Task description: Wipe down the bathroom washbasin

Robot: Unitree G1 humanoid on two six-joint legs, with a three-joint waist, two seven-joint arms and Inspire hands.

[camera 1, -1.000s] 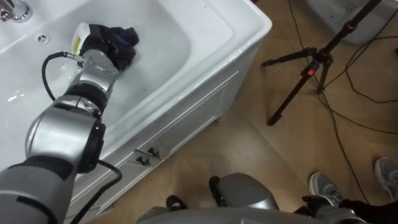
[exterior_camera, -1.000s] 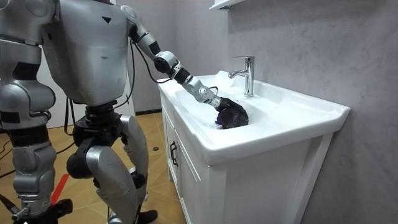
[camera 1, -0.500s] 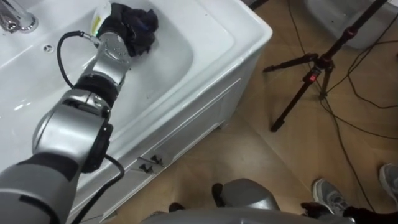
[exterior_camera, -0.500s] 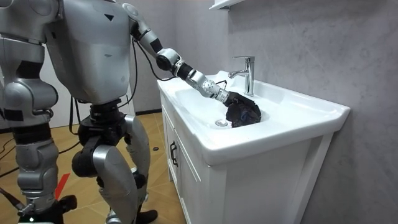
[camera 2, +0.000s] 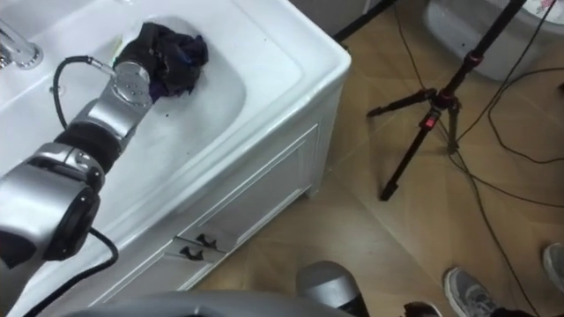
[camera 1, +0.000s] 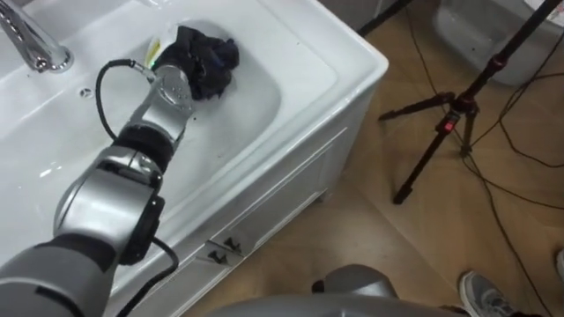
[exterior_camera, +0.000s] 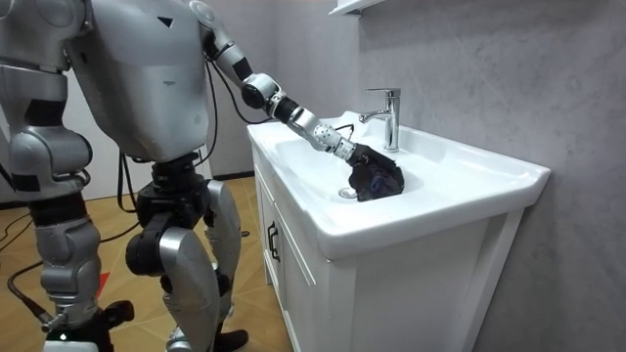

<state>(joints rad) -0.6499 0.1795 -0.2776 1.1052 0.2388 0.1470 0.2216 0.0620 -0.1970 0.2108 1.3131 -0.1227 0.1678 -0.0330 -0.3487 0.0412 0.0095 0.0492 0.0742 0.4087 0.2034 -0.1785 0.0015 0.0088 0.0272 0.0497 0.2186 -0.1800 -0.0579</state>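
Grey wall, wooden floor, and a white vanity cabinet (exterior_camera: 293,269) with a white basin (camera 1: 269,101) set in the top. The robot stands right at the cabinet's front, on the room view's left, with its left arm stretched out over the rim and down into the bowl. The left hand (camera 1: 173,79) is pushed into a dark crumpled cloth (camera 1: 210,60), and the fingers are buried in the fabric, so I honestly can't tell whether it's grabbing the cloth or just pressing on it. The cloth sits on the basin floor just beside the drain (exterior_camera: 347,194), a bit in front of the chrome faucet (exterior_camera: 387,117). The right hand (exterior_camera: 61,328) hangs low at its side. A black tripod (camera 1: 449,123) stands on the floor well away from the cabinet.
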